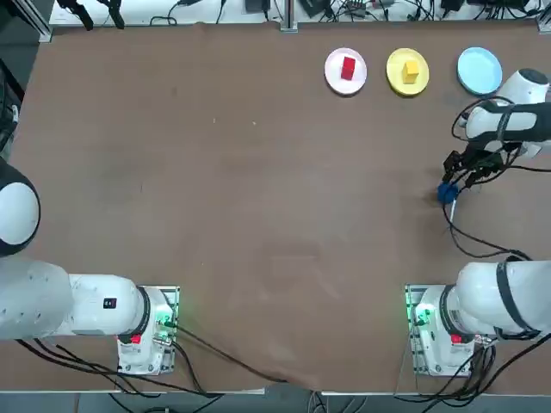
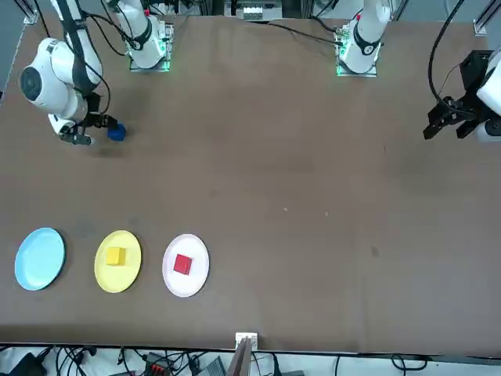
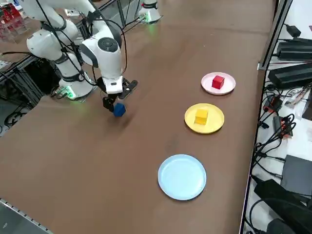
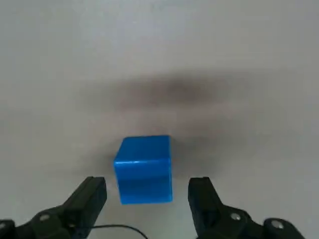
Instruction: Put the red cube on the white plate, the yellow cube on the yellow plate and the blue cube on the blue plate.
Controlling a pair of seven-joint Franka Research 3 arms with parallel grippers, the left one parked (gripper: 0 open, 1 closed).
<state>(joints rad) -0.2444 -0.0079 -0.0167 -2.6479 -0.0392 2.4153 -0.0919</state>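
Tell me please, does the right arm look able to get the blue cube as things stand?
Yes, most likely: the right gripper is right at the blue cube, its fingers open on either side with gaps, and nothing shows between them and the cube.
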